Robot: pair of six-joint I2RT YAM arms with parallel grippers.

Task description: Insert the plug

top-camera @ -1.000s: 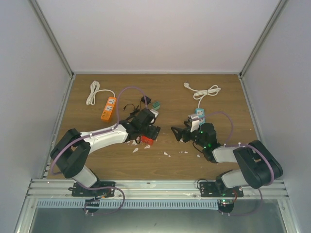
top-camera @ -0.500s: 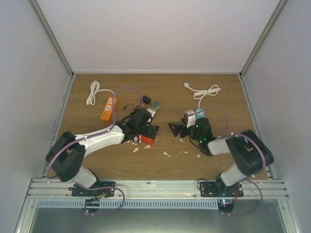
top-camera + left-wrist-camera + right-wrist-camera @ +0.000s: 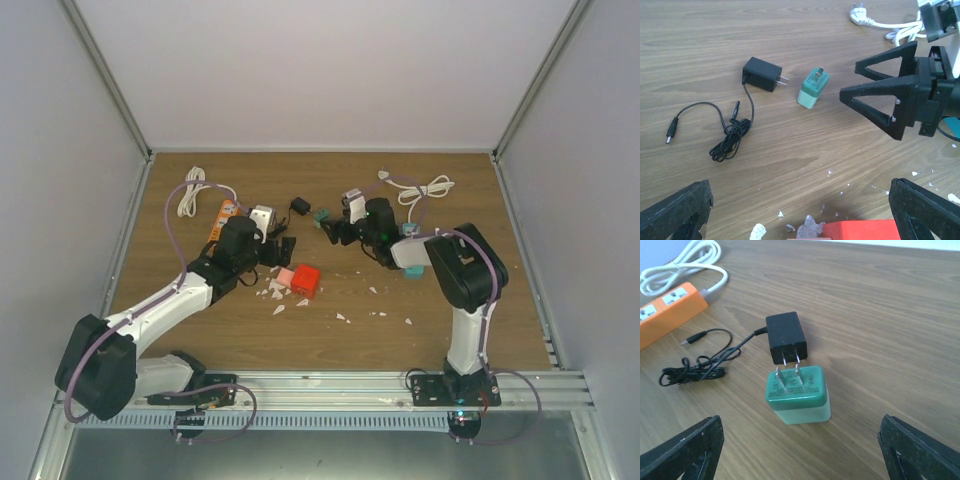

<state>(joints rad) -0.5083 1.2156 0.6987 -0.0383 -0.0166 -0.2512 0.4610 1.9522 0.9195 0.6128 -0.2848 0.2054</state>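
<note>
My right jaws gaped wide and empty, green plug (image 3: 797,392) lying at twelve o'clock on the tabletop (image 3: 890,315), just beside the black adapter (image 3: 786,337). Left jaws spread empty too. Orange power strip (image 3: 670,310) sat off at ten o'clock: grabbing and inserting, I reckoned, were all left to do.

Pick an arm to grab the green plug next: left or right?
Right, probably. The right gripper, open, faces the green plug, centred in its wrist view; the left gripper sits farther back.
</note>
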